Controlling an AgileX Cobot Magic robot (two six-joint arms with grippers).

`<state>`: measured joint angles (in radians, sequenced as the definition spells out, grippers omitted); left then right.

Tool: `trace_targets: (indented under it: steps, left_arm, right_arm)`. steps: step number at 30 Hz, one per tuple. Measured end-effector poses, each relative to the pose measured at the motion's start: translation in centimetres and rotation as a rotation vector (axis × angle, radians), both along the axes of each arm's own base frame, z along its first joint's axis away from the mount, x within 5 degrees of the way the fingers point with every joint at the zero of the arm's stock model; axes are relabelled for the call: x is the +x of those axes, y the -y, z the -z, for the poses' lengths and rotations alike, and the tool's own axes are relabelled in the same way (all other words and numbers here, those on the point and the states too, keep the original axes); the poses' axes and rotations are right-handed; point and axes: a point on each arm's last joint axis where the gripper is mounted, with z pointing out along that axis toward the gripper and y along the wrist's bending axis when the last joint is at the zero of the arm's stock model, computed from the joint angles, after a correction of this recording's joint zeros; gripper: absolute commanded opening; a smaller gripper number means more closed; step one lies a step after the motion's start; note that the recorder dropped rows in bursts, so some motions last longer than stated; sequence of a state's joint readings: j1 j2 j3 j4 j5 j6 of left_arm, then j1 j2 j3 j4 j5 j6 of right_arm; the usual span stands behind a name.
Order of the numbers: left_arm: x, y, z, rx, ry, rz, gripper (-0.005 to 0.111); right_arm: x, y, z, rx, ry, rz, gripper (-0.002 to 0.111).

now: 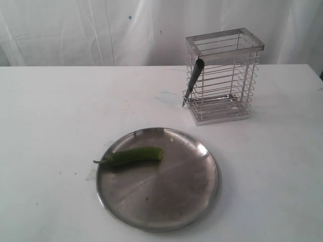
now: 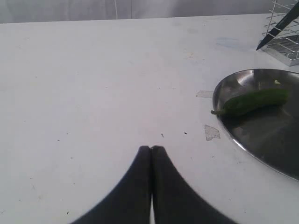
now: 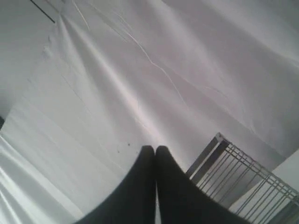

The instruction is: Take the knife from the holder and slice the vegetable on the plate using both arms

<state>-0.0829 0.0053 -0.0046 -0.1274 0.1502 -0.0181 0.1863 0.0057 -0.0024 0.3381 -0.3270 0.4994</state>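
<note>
Jaws pressed together on both arms, gripping nothing. Left pair low over the bare bench [image 2: 93, 84], left of the plate [image 1: 171, 206]. On the plate's left part, the vegetable [image 1: 135, 155], stem pointing left. Farther and right, the knife [image 1: 194, 75], tip down at the left side of the holder [image 1: 229, 75]. Right pair well short of the holder, facing the white backdrop [image 3: 140, 70].

Likely best: spread the right jaws, clamp the black handle, lift straight up clear of the wires.

Whole knife only in the exterior view; merely the lower part in the left wrist view, none in the right.
</note>
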Motion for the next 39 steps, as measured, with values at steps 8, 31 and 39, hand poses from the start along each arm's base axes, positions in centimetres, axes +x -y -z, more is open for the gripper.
trace_targets:
  steps: [8,31,39]
  left_arm:
    - [0.0,0.0,0.0,0.0,0.0,0.0,0.0]
    - [0.0,0.0,0.0,0.0,0.0,0.0,0.0]
    - [0.0,0.0,0.0,0.0,0.0,0.0,0.0]
  right_arm:
    - [-1.0,-1.6,-5.5,-0.315,0.016,-0.135,0.0]
    - [13.4,-7.8,-3.5,-1.032,-0.83,-0.287,0.0]
    - [10.9,-10.7,-3.1,-1.149,-0.824,-0.747,0.017]
